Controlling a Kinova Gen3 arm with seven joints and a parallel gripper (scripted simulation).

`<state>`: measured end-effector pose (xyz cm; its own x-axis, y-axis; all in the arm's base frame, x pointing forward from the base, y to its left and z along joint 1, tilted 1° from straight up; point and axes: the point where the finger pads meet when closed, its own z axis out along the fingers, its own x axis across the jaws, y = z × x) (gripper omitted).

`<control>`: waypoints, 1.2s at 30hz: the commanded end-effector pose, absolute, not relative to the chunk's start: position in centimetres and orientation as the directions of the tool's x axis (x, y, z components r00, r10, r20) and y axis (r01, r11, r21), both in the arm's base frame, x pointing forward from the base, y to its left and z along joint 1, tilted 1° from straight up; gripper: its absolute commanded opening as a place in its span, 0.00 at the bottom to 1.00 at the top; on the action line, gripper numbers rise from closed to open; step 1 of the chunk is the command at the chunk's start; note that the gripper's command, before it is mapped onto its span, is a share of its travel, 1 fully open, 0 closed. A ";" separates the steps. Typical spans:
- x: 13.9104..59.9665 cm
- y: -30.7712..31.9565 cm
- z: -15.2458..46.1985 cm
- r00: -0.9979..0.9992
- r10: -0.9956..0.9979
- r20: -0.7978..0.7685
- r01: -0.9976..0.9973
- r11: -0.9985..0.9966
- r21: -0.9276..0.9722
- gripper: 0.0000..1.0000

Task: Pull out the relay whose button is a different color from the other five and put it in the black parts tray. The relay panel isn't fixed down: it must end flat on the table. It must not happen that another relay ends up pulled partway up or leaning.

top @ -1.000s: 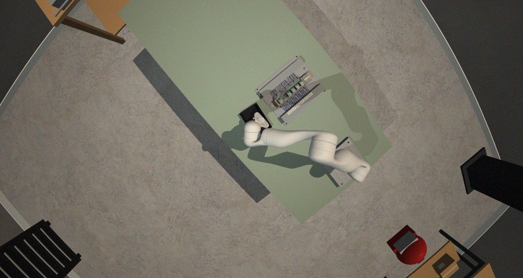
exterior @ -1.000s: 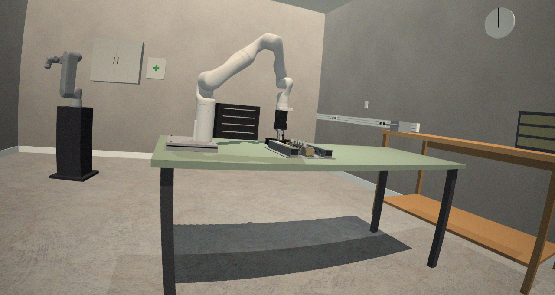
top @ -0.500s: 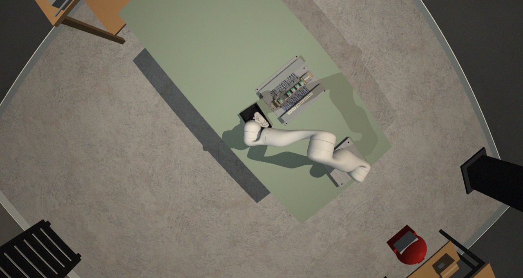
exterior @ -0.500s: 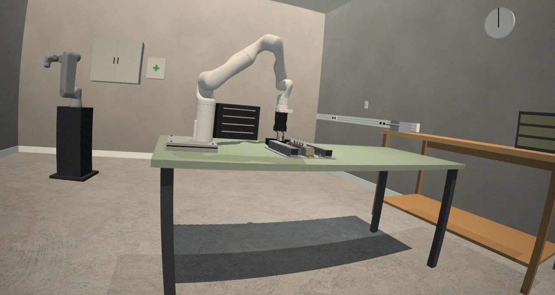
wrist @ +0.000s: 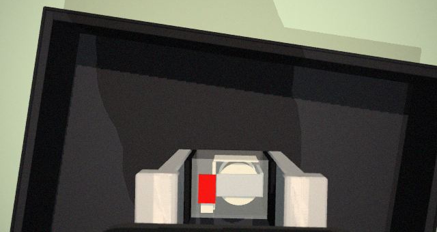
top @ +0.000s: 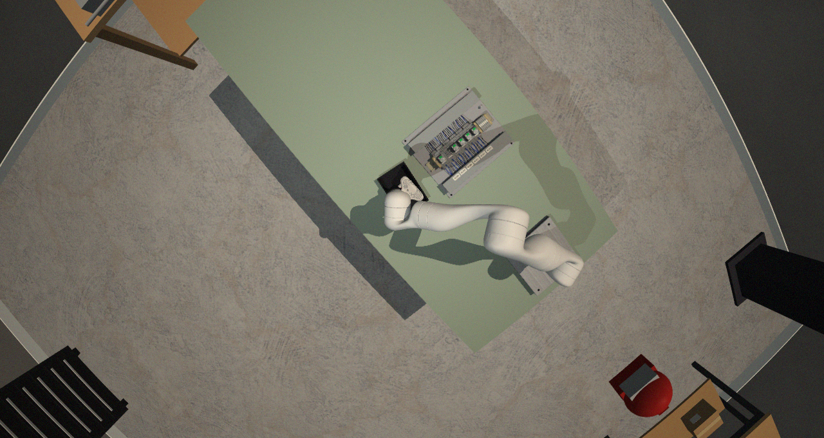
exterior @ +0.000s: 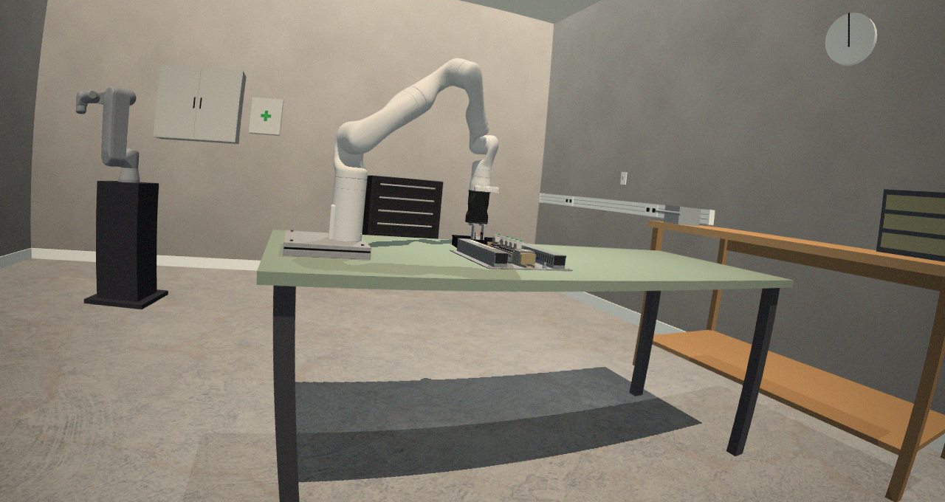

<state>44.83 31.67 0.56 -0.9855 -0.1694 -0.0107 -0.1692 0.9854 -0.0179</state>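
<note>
My gripper (exterior: 476,232) (wrist: 229,176) points down and is shut on a clear-cased relay (wrist: 239,185) with a red button. In the top view the arm hides the fingers. The black parts tray (top: 391,176) (wrist: 205,31) surrounds the relay in the wrist view. The fingers are low at the tray in the exterior view; the gap below the relay cannot be judged. The grey relay panel (top: 418,147) (exterior: 480,253) looks flat on the table. Several green-button relays (top: 461,140) stand in its row, with a gap near the tray end.
The panel lies close beside the tray, with dark ducts (exterior: 550,258) standing along its sides. The arm's base plate (top: 538,285) (exterior: 317,250) is at one end of the green table (top: 322,60) (exterior: 661,267).
</note>
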 end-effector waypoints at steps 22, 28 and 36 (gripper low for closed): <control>44.9 31.7 0.7 -0.985 -0.169 -0.013 -0.169 0.985 -0.017 0.00; 44.9 31.7 0.7 -0.985 -0.169 -0.013 -0.169 0.985 -0.017 0.98; 44.9 31.7 0.7 -0.985 -0.169 -0.013 -0.169 0.985 -0.017 0.98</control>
<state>44.83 31.67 0.56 -0.9855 -0.1694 -0.0107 -0.1692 0.9854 -0.0179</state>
